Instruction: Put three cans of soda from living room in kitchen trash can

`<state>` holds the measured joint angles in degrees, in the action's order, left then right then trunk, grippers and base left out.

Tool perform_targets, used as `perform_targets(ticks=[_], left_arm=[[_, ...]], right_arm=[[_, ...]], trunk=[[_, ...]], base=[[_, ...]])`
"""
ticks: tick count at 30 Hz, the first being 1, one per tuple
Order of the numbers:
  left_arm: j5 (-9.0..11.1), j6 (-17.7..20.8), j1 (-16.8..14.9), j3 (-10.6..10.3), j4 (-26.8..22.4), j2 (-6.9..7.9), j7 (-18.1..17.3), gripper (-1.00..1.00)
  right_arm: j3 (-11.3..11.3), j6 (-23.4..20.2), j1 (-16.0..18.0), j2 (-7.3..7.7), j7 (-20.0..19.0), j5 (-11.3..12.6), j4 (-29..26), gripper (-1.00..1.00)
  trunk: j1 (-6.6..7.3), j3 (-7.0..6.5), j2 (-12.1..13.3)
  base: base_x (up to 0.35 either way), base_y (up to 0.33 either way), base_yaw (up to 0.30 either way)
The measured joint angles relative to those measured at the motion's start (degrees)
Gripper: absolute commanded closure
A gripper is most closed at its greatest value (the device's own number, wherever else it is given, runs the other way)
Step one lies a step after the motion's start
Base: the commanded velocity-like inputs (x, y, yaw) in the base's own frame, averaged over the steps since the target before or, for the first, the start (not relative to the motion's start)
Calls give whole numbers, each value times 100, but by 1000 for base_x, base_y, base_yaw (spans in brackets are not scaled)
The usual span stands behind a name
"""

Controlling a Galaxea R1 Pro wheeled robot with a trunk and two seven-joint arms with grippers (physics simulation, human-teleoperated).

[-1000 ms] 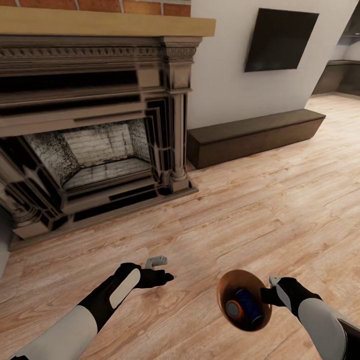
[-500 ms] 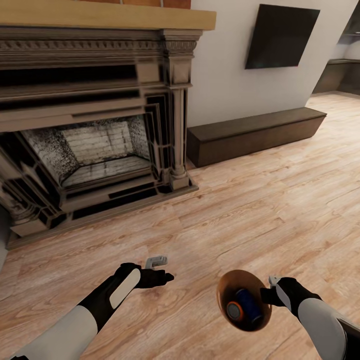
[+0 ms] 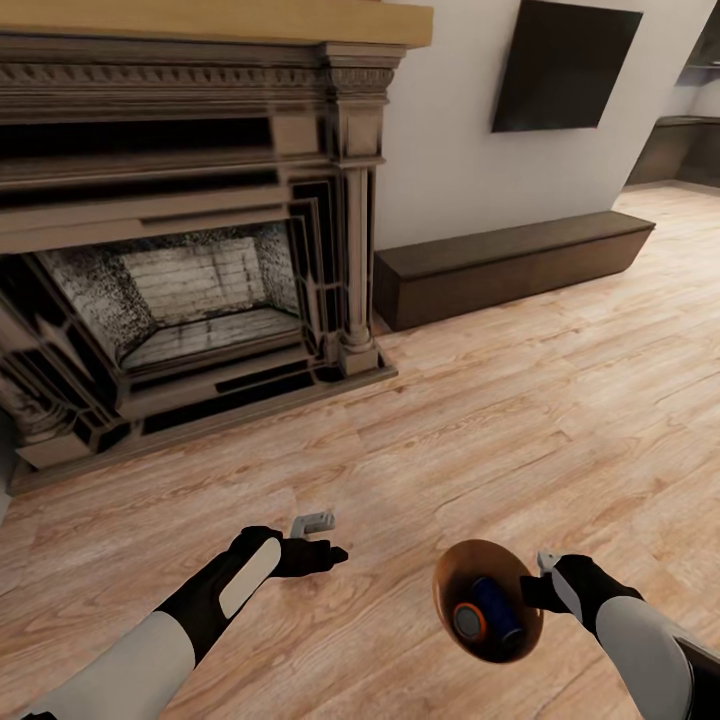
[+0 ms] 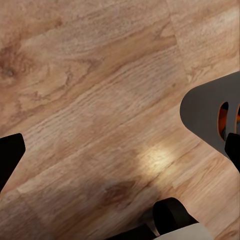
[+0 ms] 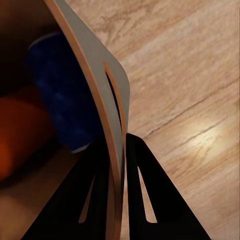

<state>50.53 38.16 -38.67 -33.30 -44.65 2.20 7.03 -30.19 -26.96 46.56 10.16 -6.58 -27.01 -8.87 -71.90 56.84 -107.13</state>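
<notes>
Mid-carry past the fireplace (image 3: 180, 270), the right gripper (image 3: 545, 580) pinches the tilted trash can (image 3: 488, 600) by its rim, blue can (image 3: 495, 610) and orange can (image 3: 468, 622) inside; further tilt could spill them. Left gripper (image 3: 322, 540) hangs open, empty.

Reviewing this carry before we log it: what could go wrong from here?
1. The right end effector holds the trash can only by a pinch on its thin rim; it could slip or swing while driving.
2. The bin is tipped with its opening toward the head camera, so the blue can and orange can inside might roll out.
3. A third can cannot be made out in the bin.
</notes>
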Motion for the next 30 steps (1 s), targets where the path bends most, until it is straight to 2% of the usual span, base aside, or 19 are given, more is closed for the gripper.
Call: perform_targets(ticks=[30], left_arm=[[-9, -8, 0, -26, 0, -3, 8, -100]], right_arm=[[2, -1, 0, -15, -1, -7, 0, 100]], trunk=[[-659, 539, -1203]], base=[[0, 0, 0]])
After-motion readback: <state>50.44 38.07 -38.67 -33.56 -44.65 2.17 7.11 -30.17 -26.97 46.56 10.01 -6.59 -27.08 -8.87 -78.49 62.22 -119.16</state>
